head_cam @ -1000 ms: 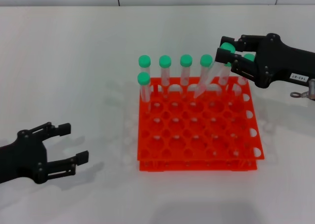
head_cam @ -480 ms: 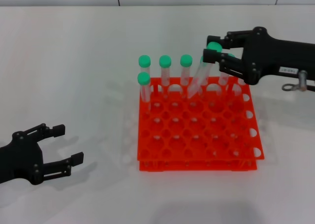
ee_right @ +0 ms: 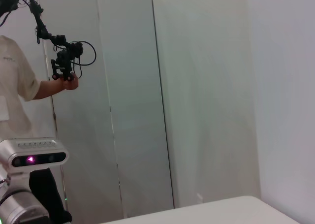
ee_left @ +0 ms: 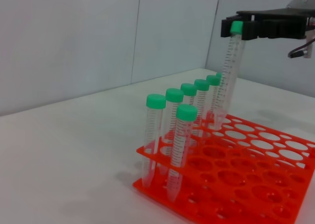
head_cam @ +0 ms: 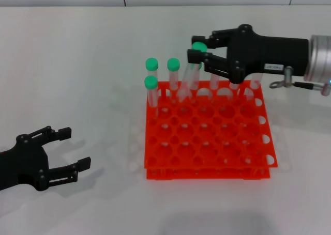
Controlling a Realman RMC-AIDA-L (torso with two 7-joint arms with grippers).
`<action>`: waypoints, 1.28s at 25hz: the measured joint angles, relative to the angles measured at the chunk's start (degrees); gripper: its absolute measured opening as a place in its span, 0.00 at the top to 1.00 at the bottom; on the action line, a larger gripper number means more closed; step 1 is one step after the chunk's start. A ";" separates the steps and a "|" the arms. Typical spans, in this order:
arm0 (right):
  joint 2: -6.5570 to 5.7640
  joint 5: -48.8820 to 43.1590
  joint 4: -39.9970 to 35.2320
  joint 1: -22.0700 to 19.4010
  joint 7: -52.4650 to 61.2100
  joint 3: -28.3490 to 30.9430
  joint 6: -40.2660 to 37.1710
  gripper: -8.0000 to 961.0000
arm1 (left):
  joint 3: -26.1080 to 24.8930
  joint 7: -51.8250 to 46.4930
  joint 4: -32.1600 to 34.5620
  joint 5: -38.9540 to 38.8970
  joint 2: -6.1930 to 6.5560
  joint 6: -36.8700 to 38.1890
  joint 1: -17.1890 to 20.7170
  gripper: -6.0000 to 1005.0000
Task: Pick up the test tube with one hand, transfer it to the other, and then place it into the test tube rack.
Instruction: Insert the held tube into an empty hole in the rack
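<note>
tube: slender clear plastic test tube with green screw cap [head_cam: 189, 75], pinched at the cap, tip just over the far row of the orange-red square plastic rack [head_cam: 207, 137], mid-worktop.
axis: tilted, cap toward the far right corner, tip toward the near left.
right gripper [head_cam: 198, 53]: clamped on the cap.
left gripper [head_cam: 70, 150]: spread, idle near the near left corner, well apart from the tube.
nearer arm: right.

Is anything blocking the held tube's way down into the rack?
Nothing visible does. The right pincer grips the test tube by its green cap, tilted, its tip just over the open holes of the test tube rack, next to the back-row tubes. The left pincer waits aside.
</note>
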 joint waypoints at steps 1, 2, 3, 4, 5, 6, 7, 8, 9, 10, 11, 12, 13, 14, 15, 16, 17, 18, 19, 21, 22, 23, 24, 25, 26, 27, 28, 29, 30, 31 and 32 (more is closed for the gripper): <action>0.00 0.60 -0.21 0.14 0.08 -0.98 0.69 0.73 | -0.01 0.05 -0.02 0.00 0.00 0.00 0.00 0.14; -0.02 1.09 -0.52 0.26 0.19 -1.95 1.41 0.73 | -0.02 0.07 -0.08 0.00 -0.01 0.00 -0.04 0.14; -0.03 1.43 -0.94 0.32 0.27 -2.83 2.03 0.73 | -0.02 0.08 -0.18 0.00 -0.01 0.00 -0.11 0.14; -0.04 1.61 -1.45 0.34 0.42 -3.60 2.62 0.73 | -0.03 0.08 -0.30 0.00 0.00 0.00 -0.19 0.14; -0.04 1.70 -1.79 0.35 0.53 -4.11 3.03 0.73 | -0.03 0.09 -0.41 0.00 -0.01 0.00 -0.25 0.14; -0.06 1.75 -2.30 0.35 0.78 -4.80 3.56 0.73 | -0.03 0.10 -0.48 -0.01 -0.01 0.00 -0.28 0.14; -0.06 1.79 -2.95 0.35 1.21 -5.79 4.31 0.73 | -0.03 0.14 -0.53 -0.06 -0.01 0.00 -0.32 0.14; -0.06 1.80 -3.29 0.36 1.53 -6.36 4.78 0.73 | -0.03 0.28 -0.55 -0.15 -0.01 0.01 -0.34 0.14; -0.09 1.81 -3.92 0.37 2.02 -7.21 5.63 0.73 | -0.04 0.45 -0.55 -0.20 -0.01 0.02 -0.34 0.14; -0.10 1.82 -4.32 0.38 2.30 -7.80 6.19 0.73 | -0.04 0.61 -0.55 -0.21 -0.01 0.03 -0.35 0.14; -0.11 1.82 -4.59 0.38 2.48 -8.24 6.66 0.73 | -0.03 0.76 -0.57 -0.21 -0.01 0.02 -0.34 0.14; -0.10 1.83 -4.92 0.39 2.63 -8.69 7.06 0.73 | -0.03 1.05 -0.74 -0.21 0.00 -0.03 -0.34 0.14; -0.07 1.83 -5.12 0.39 2.73 -8.95 7.34 0.73 | -0.03 1.05 -0.74 -0.21 0.00 -0.03 -0.34 0.14; -0.06 1.83 -5.29 0.39 2.91 -9.07 7.54 0.73 | -0.04 1.41 -0.93 -0.26 0.03 -0.06 -0.33 0.14; -0.06 1.83 -5.29 0.39 2.91 -9.07 7.54 0.73 | -0.04 1.70 -1.04 -0.36 0.04 -0.07 -0.33 0.14; -0.05 1.85 -5.71 0.43 3.62 -9.62 8.42 0.73 | -0.04 2.05 -1.15 -0.48 0.05 -0.08 -0.33 0.14; -0.05 1.85 -5.86 0.47 3.84 -9.83 8.74 0.73 | -0.04 2.15 -1.16 -0.53 0.05 -0.08 -0.33 0.14; -0.05 1.84 -5.94 0.49 3.93 -9.99 8.97 0.73 | -0.04 2.29 -1.20 -0.59 0.06 -0.08 -0.32 0.14; -0.07 1.84 -6.12 0.53 4.07 -10.28 9.28 0.73 | -0.04 2.39 -1.26 -0.59 0.06 -0.08 -0.33 0.14; -0.12 1.80 -6.50 0.56 4.45 -10.87 9.86 0.73 | -0.04 2.61 -1.44 -0.59 0.06 -0.08 -0.33 0.14; -0.17 1.74 -6.80 0.60 4.73 -11.19 10.20 0.73 | -0.03 2.72 -1.49 -0.59 0.04 -0.08 -0.32 0.14; -0.20 1.61 -7.05 0.62 4.99 -11.42 10.49 0.73 | -0.03 2.79 -1.52 -0.59 0.02 -0.08 -0.33 0.14; -0.22 1.46 -7.27 0.65 5.23 -11.64 10.70 0.73 | -0.03 2.82 -1.52 -0.59 0.00 -0.08 -0.33 0.14; -0.23 1.40 -7.34 0.65 5.31 -11.68 10.78 0.73 | -0.03 2.83 -1.52 -0.61 -0.01 -0.08 -0.33 0.14; -0.28 1.32 -7.39 0.66 5.40 -11.78 10.86 0.73 | -0.03 2.83 -1.52 -0.63 -0.01 -0.07 -0.33 0.14; -0.34 1.32 -7.39 0.66 5.44 -11.89 10.92 0.73 | -0.03 2.83 -1.52 -0.65 -0.01 -0.06 -0.32 0.14; -0.37 1.29 -7.39 0.66 5.47 -11.96 10.98 0.73 | -0.03 2.83 -1.52 -0.66 -0.01 -0.06 -0.33 0.14; -0.42 1.21 -7.40 0.67 5.49 -12.04 11.08 0.73 | -0.03 2.83 -1.52 -0.66 -0.01 -0.06 -0.33 0.14; -0.45 1.00 -7.40 0.68 5.50 -12.10 11.16 0.73 | -0.03 2.83 -1.52 -0.66 -0.01 -0.03 -0.33 0.14; -0.47 0.79 -7.41 0.68 5.50 -12.11 11.23 0.73 | -0.03 2.83 -1.52 -0.66 -0.01 -0.02 -0.33 0.14; -0.50 0.55 -7.41 0.68 5.50 -12.11 11.26 0.73 | -0.03 2.83 -1.52 -0.66 -0.02 -0.01 -0.32 0.14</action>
